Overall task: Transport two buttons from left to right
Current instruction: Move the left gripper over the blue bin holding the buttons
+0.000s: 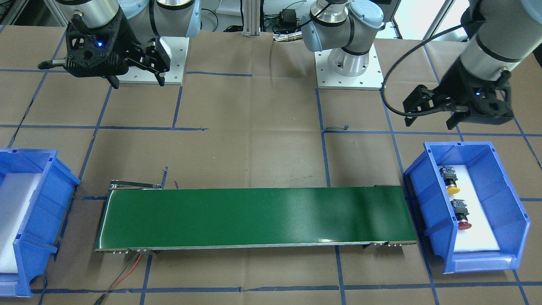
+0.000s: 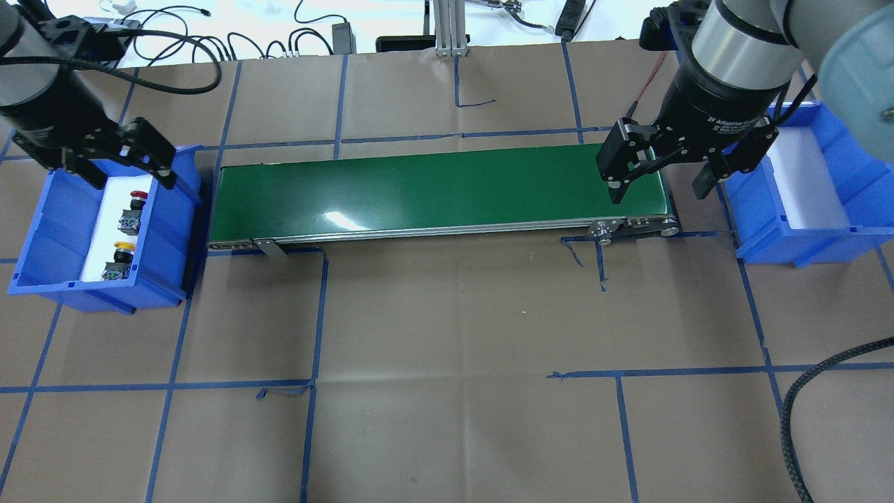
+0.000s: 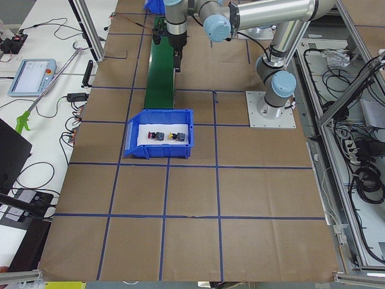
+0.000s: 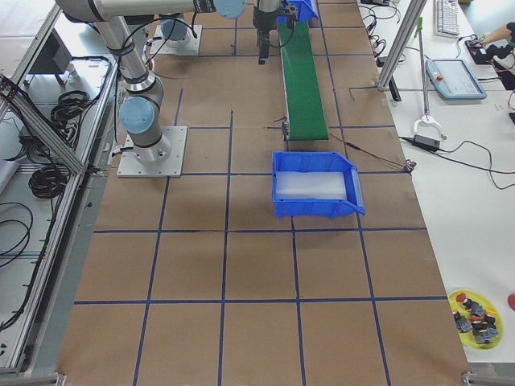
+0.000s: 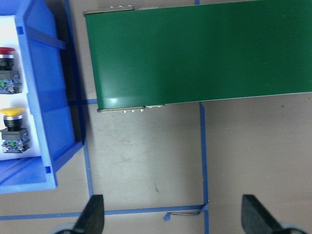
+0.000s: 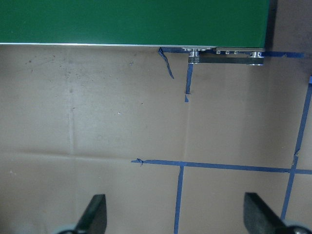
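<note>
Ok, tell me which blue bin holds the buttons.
The left bin: the yellow button and red button lie inside; the right bin shows only white lining.

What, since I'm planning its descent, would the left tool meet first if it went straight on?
The left tool would probably meet the paper-covered table, beside the blue bin; depth is unclear.

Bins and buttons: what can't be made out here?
Right bin: cut off by the front-facing view's left edge.
Left bin: its far end hidden under the left hand, overhead view.
The red button and yellow button: too small for detail, exterior left view.
Dish of parts: too small, exterior right view.
</note>
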### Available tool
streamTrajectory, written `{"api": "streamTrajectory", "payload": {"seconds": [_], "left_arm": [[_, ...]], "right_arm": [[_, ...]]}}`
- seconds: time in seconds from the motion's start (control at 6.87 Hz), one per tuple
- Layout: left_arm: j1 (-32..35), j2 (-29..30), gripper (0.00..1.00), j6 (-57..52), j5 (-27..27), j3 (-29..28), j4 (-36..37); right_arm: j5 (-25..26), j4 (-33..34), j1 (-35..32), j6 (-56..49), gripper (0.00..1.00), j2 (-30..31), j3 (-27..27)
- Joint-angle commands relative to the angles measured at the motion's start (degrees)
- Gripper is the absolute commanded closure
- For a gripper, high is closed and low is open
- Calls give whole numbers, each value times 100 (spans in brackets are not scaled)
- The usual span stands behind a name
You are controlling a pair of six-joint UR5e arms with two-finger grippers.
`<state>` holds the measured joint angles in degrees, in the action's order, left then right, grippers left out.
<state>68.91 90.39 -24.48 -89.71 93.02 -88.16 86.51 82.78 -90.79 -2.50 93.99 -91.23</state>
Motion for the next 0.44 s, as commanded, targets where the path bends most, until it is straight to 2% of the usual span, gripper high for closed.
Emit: {"api": "streamTrajectory", "payload": {"seconds": [0.0,0.29], "left_arm": [[-1384,93,0,-1396,24,24,44],[-1582,293,0,-1691,24,41,411]], "right_arm": [[-72,10,0,39,0,-3,9],[-64,10,9,31,0,-12,18]]}}
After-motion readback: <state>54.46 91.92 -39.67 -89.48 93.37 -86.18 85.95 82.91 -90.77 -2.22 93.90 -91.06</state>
